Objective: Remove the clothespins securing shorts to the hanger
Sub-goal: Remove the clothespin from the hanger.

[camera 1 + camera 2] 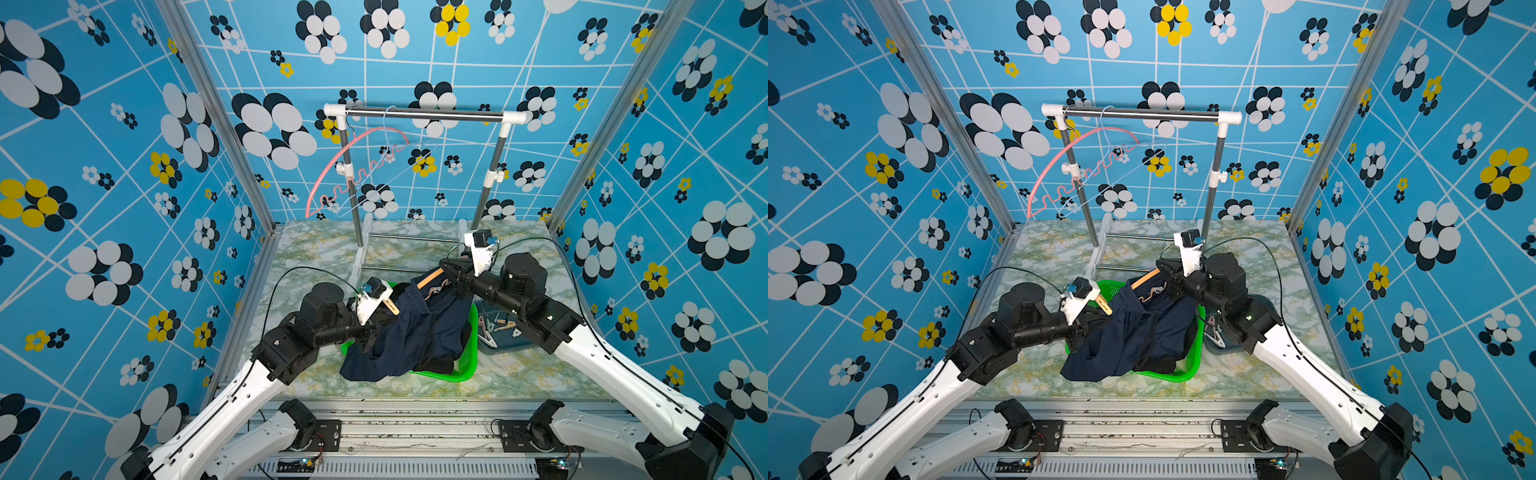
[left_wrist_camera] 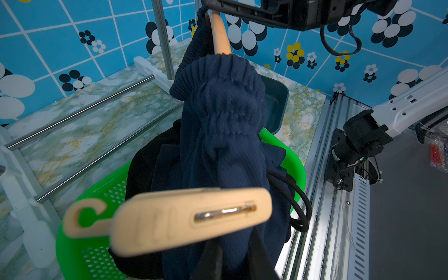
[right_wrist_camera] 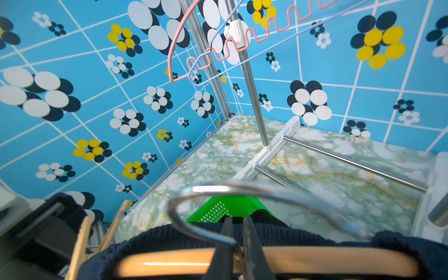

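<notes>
Navy shorts point(image 1: 415, 332) point(image 2: 225, 109) hang from a wood-coloured hanger point(image 1: 430, 277) point(image 3: 169, 263) held over the green basket point(image 1: 465, 374). My right gripper point(image 1: 451, 270) point(image 3: 238, 232) is shut on the hanger at the foot of its metal hook point(image 3: 211, 186). A tan clothespin point(image 1: 390, 306) point(image 2: 189, 218) point(image 3: 80, 242) clips the waistband at the hanger's other end. Just below that pin, my left gripper point(image 1: 372, 330) point(image 2: 235, 257) is shut on the navy fabric. Its fingertips are hidden in both top views.
Black shorts point(image 2: 140, 164) lie in the basket under the navy pair. A grey-blue bin point(image 1: 498, 332) of loose clothespins stands right of the basket, beneath the right arm. The rack point(image 1: 424, 113) at the back carries a pink hanger point(image 1: 332, 166) and a pale wire hanger point(image 1: 395, 174).
</notes>
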`<state>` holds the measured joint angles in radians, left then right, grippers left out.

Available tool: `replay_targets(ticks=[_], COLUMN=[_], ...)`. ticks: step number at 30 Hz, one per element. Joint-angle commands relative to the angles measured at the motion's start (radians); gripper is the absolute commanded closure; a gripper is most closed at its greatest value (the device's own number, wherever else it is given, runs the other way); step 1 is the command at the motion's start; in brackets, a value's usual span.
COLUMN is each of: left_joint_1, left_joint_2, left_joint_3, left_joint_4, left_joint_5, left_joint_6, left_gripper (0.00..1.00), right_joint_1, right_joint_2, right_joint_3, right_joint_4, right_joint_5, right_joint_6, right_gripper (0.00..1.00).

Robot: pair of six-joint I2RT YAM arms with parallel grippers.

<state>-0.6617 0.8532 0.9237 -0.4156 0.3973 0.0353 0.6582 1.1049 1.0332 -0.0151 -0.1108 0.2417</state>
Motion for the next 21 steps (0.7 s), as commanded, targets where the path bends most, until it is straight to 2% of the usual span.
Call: replay_targets(ticks=[1,3,4,6,7,10,11,12,15,18,21], left_joint_1=[-0.004,-0.001,0.002,0.017,0.027,0.064,0.075,0.086,0.124,0.168,0.231], left_joint_2=[-0.012,-0.016,-0.02,-0.024,-0.026,-0.049,-0.059,-0.073,-0.11,-0.144,-0.162], left_joint_3=[-0.003,-0.011,-0.014,-0.011,-0.009,-0.022,-0.029,-0.037,-0.062,-0.085,-0.119], left_joint_4=[0.168,0.168,0.161,0.122,0.098,0.053,0.047,0.042,0.045,0.078,0.196], left_joint_5=[0.02,0.02,0.021,0.037,0.042,0.102,0.12,0.137,0.165,0.17,0.22], left_joint_6=[-0.031,-0.055,-0.072,-0.115,-0.139,-0.217,-0.241,-0.271,-0.362,-0.456,-0.581], left_gripper=[1.0,0.97,0.88,0.64,0.56,0.17,0.1,0.05,0.01,0.0,0.0], right_joint_1=[0.008,0.007,0.008,0.008,0.008,0.006,0.007,0.007,0.007,0.007,0.007], right_joint_2=[0.003,-0.001,-0.002,-0.008,-0.009,-0.016,-0.017,-0.02,-0.027,-0.031,-0.031], right_joint_3=[0.023,0.015,0.009,-0.008,-0.013,-0.031,-0.036,-0.043,-0.055,-0.06,-0.06], right_joint_4=[0.027,0.04,0.047,0.073,0.085,0.115,0.122,0.131,0.151,0.156,0.156], right_joint_5=[0.015,0.019,0.021,0.023,0.023,0.022,0.021,0.02,0.015,0.008,0.0], right_joint_6=[0.006,-0.002,-0.004,-0.009,-0.011,-0.01,-0.011,-0.011,-0.006,-0.003,-0.001], right_gripper=[1.0,1.0,1.0,1.0,1.0,1.0,1.0,1.0,1.0,1.0,1.0])
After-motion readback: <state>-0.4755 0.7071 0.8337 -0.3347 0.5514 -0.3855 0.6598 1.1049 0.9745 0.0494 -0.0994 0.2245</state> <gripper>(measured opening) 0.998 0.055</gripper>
